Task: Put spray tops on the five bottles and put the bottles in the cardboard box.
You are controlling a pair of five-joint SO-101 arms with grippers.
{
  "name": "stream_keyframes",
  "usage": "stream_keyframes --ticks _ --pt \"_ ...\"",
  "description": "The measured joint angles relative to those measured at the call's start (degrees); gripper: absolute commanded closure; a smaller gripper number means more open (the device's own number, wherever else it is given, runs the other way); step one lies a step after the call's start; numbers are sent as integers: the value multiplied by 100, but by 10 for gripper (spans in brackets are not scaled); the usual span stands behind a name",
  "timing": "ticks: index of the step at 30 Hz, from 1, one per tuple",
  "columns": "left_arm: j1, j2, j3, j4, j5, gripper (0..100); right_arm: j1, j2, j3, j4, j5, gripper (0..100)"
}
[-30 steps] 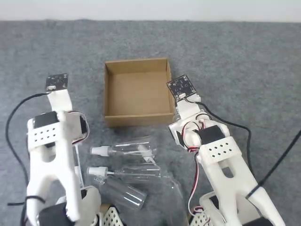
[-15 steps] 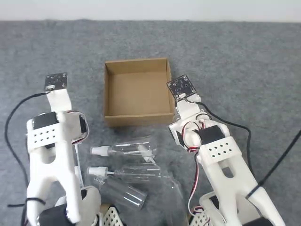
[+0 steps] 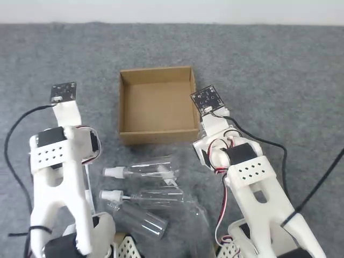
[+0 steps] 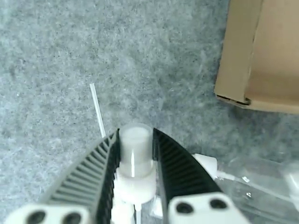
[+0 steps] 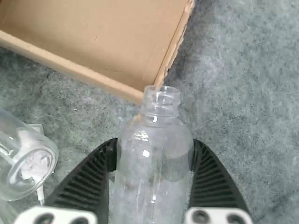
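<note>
My left gripper (image 4: 135, 149) is shut on a white spray top (image 4: 134, 158); another top's thin dip tube (image 4: 97, 110) lies on the grey carpet beside the cardboard box (image 4: 261, 56). My right gripper (image 5: 154, 158) is shut on a clear, uncapped bottle (image 5: 154, 163), its open neck just off the box corner (image 5: 159, 84). From above, the open brown box (image 3: 157, 105) sits between the two arms. Two capped clear bottles (image 3: 141, 171) (image 3: 145, 197) and two uncapped ones (image 3: 141, 221) lie on the carpet in front of it.
Grey carpet covers the table, with open room behind and to both sides of the box. Black cables (image 3: 279, 156) trail beside each arm. Another clear bottle's round base (image 5: 25, 168) lies close beside the right gripper.
The left arm has shifted very slightly; the right arm and the bottles on the carpet are where they were.
</note>
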Motion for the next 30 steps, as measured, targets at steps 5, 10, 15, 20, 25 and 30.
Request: stream_keyframes --ticks 5,10,15,20,25,30 --pt "-79 -703 0 141 0 990 0 0 0 0 0 916" --pt "-97 -1301 0 211 0 990 0 0 0 0 0 916" --pt "-114 -1609 0 255 9 990 0 0 0 0 0 916" --pt "-114 -2040 0 264 62 990 158 0 0 0 0 916" --pt "-114 -2611 0 264 229 990 246 0 0 0 0 916" --pt "-105 -2989 0 264 264 990 246 0 0 0 0 916"
